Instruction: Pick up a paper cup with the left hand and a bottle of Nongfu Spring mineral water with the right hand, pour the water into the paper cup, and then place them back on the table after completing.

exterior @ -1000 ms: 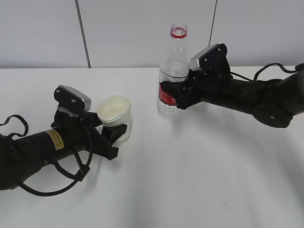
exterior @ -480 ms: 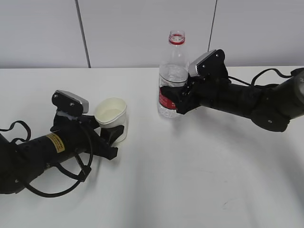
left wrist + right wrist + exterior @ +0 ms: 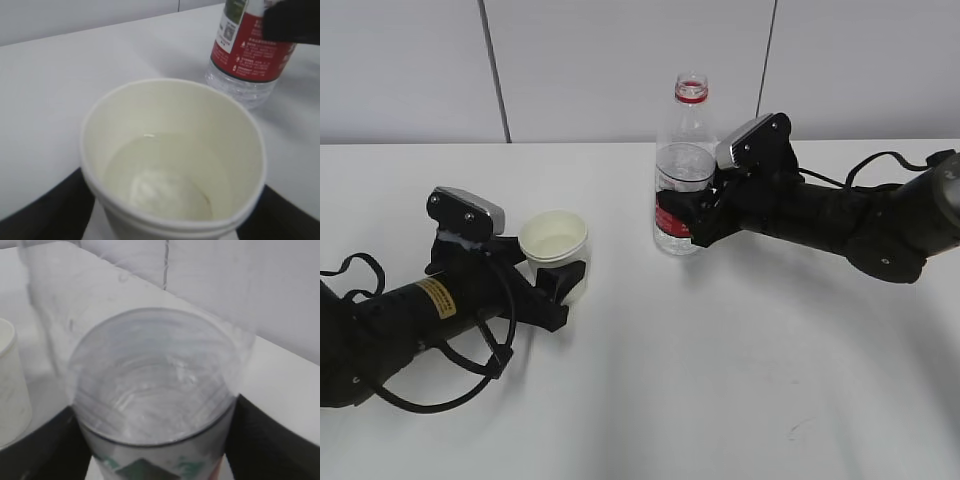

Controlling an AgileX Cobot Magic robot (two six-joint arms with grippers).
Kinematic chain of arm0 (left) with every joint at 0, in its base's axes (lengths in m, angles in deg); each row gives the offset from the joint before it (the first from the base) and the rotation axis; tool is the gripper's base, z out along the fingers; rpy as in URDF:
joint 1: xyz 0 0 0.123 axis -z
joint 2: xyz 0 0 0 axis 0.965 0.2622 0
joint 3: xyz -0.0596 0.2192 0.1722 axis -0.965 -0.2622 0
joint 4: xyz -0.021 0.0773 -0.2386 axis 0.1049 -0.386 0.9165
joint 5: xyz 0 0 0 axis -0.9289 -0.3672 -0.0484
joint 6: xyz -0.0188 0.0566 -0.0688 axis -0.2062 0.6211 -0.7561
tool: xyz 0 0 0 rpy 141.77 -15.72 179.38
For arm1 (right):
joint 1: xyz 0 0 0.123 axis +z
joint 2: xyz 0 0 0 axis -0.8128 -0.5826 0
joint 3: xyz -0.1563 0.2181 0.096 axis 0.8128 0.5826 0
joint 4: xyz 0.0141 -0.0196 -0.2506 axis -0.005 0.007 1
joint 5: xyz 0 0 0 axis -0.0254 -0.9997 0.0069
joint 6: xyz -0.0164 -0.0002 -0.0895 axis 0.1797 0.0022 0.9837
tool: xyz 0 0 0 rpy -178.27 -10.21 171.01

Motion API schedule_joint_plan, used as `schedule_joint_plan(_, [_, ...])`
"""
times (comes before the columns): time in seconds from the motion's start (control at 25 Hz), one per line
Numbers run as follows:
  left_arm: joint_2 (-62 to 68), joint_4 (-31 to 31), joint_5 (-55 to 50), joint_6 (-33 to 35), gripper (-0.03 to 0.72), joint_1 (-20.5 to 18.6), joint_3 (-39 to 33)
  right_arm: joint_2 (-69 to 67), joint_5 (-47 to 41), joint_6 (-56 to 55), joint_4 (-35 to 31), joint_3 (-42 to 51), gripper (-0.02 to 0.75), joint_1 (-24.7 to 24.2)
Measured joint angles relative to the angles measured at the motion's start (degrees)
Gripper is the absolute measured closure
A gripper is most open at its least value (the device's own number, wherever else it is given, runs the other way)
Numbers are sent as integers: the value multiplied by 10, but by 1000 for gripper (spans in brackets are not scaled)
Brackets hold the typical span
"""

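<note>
The white paper cup (image 3: 553,240) stands on the table (image 3: 720,350) with a little clear water (image 3: 165,175) in it. My left gripper (image 3: 565,272) is around it with its fingers (image 3: 55,210) open, and a thin strip of table shows between one finger and the cup wall. The uncapped Nongfu Spring bottle (image 3: 682,190), with its red label, stands upright and partly full to the cup's right. My right gripper (image 3: 682,215) holds its fingers (image 3: 45,450) close on both sides of the bottle (image 3: 155,385). Whether they still press it is unclear.
White wall panels rise behind the table's far edge. The bottle (image 3: 247,55) stands a short way beyond the cup (image 3: 175,150). Black cables loop beside the left arm (image 3: 410,310) and trail behind the right arm (image 3: 860,225).
Both arms came down. The cup stayed in about the same place, and the bottle settled upright. The left fingers have spread away from the cup.
</note>
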Motion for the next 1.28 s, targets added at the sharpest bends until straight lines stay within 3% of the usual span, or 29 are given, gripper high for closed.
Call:
schedule_joint_plan(0.2, [0,6,4,0,169,0,-6,0,7,0,-1,-1,149,0])
schedule_joint_plan(0.48, [0,19,32,1,167,0,-63,0,8,0,8,-3,147,0])
schedule_joint_plan(0.68, [-2,66,38,6,167,0,-107,0,8,0,15,-4,147,0])
schedule_joint_plan(1.28, [-7,86,53,19,167,0,-154,28,-50,-2,43,-4,150,0])
